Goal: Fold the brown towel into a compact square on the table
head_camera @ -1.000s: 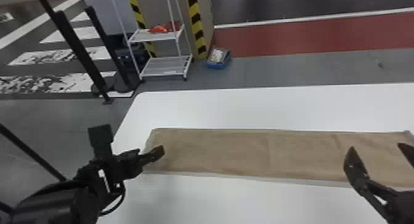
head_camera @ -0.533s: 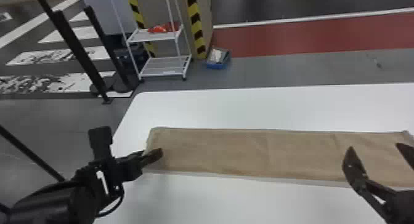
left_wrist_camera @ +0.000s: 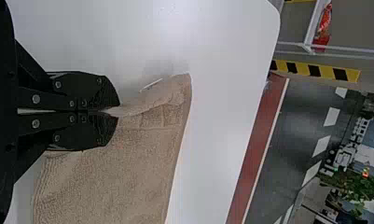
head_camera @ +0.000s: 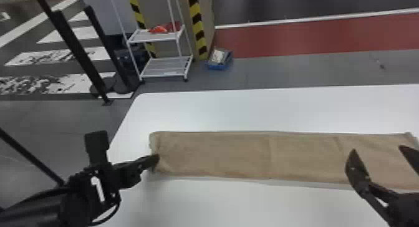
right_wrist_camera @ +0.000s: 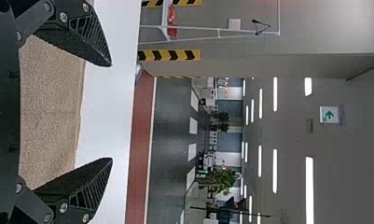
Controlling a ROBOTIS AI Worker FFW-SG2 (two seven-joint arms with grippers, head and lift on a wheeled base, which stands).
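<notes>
Fingers of the left gripper (head_camera: 155,159) are pressed together on the brown towel (head_camera: 218,154), pinching a bit of cloth at its left end, toward the near corner. Those of the right gripper (head_camera: 378,150) are spread wide with nothing between them, above the towel's right part.

Largest is the white table (head_camera: 265,111), running off the right side of the head view, its far left corner rounded. Beyond that corner, on the floor, stands a white rack (head_camera: 163,74) with two shelves showing. Along the table lies the towel, a long flat strip, a crease crossing it near the middle and its left end slightly rumpled. Just beside the rack, a blue box (head_camera: 219,66) sits on the floor. Something red (head_camera: 159,29) lies on the rack's upper shelf.
</notes>
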